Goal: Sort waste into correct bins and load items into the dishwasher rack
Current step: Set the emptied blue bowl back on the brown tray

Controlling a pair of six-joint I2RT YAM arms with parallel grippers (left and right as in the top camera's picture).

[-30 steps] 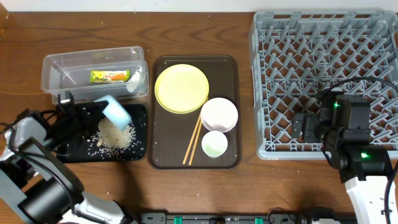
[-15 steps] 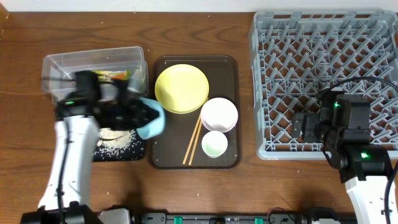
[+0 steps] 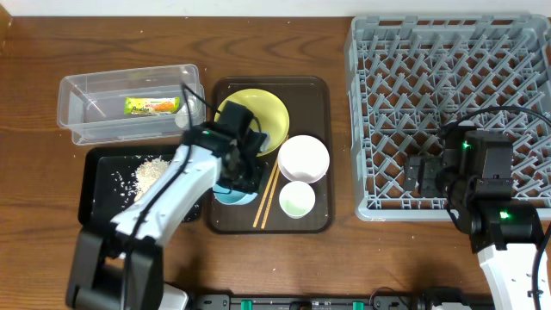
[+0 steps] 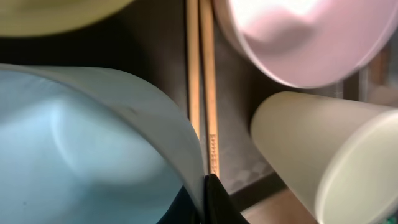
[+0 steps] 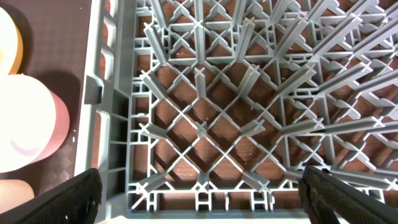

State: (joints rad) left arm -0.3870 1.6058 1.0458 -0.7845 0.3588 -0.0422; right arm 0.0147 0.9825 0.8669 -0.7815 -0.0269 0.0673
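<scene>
My left gripper (image 3: 241, 175) is shut on the rim of the light blue bowl (image 3: 229, 196) and holds it low over the brown serving tray's left side. In the left wrist view my fingers (image 4: 208, 202) pinch the bowl wall (image 4: 81, 143), next to the chopsticks (image 4: 200, 81), white bowl (image 4: 298, 37) and pale cup (image 4: 317, 149). The yellow plate (image 3: 263, 116), white bowl (image 3: 303, 158), cup (image 3: 297, 200) and chopsticks (image 3: 269, 194) lie on that tray. The wrapper (image 3: 151, 106) lies in the clear tub (image 3: 77, 95). Rice (image 3: 148, 172) lies in the black tray (image 3: 95, 194). My right gripper (image 5: 205, 199) is open and empty over the rack's (image 3: 448, 77) front left corner.
The brown serving tray (image 3: 320, 90) sits between the bins and the rack. The rack's grey wall (image 5: 102, 112) and upright pegs fill the right wrist view. My left arm crosses above the black tray's right part.
My left arm has swung right from over the black tray to the brown serving tray, carrying the light blue bowl. The right arm has not moved.
</scene>
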